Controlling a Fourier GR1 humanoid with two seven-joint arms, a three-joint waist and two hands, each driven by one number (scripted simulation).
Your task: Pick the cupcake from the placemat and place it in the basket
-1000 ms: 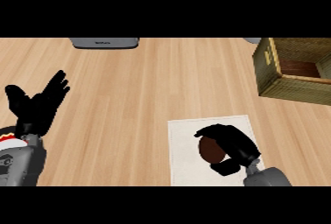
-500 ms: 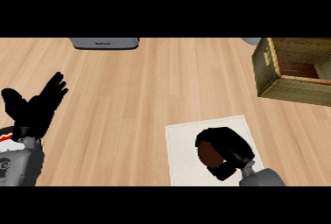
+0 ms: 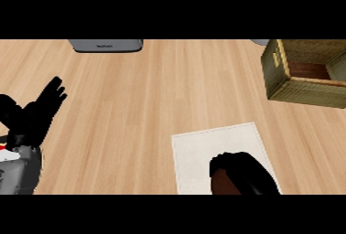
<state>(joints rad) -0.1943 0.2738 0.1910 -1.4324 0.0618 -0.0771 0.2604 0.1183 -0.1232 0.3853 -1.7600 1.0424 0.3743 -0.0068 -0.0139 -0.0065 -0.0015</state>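
Note:
A white placemat (image 3: pixel 209 148) lies on the wooden counter at the lower middle-right. My right hand (image 3: pixel 246 171) sits over its near part with fingers curled round a dark brown cupcake (image 3: pixel 223 183), of which only a brown side shows at the view's lower edge. The basket (image 3: pixel 297 89), olive-green and woven with a brown inside, stands at the far right, well apart from that hand. At the left edge my left hand (image 3: pixel 37 112) rests open, fingers up.
A grey appliance (image 3: pixel 107 45) stands at the counter's far edge, left of centre. Bare wooden counter (image 3: pixel 162 91) stretches between the placemat, the basket and my left hand.
My right hand with the cupcake has slid toward the view's lower edge, over the placemat's near part. The left hand has barely moved.

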